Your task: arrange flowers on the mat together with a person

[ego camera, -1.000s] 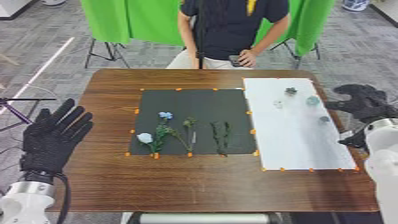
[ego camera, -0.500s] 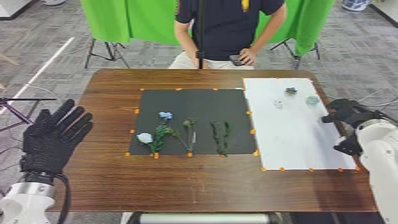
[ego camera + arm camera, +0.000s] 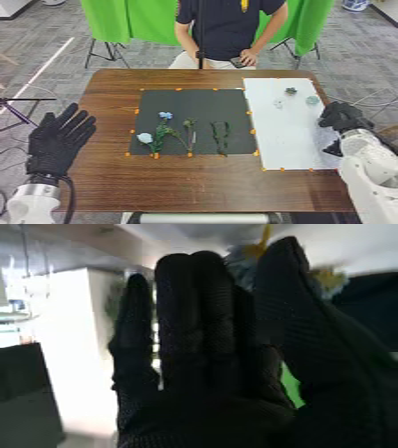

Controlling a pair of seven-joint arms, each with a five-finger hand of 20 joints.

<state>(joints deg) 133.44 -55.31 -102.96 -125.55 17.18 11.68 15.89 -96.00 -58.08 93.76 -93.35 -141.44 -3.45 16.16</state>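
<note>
On the black mat [image 3: 191, 95] lie a white flower [image 3: 145, 137], a blue flower [image 3: 165, 115], a green stem [image 3: 189, 131] and two dark green sprigs [image 3: 222, 136]. The white mat [image 3: 284, 135] holds a dark succulent [image 3: 290, 91], a blue-green one [image 3: 312, 100] and a pale one [image 3: 278, 104]. My right hand [image 3: 345, 117] hangs over that mat's right edge, nearer me than the succulents, hiding what lies beneath. In the right wrist view my right hand [image 3: 200, 359] has straight fingers, the thumb close beside them. My left hand [image 3: 60, 140], fingers spread, stays at the table's left edge.
Orange tape pieces [image 3: 189, 155] mark the edges of both mats on the brown table [image 3: 195, 185]. Bare wood runs along the near side and left of the black mat. Green cloth [image 3: 107, 22] hangs on stands beyond the far edge.
From beyond the table's right edge my right hand has moved left and toward me, over the white mat, where it covers the spot of a small blue-grey succulent. My left hand has shifted slightly.
</note>
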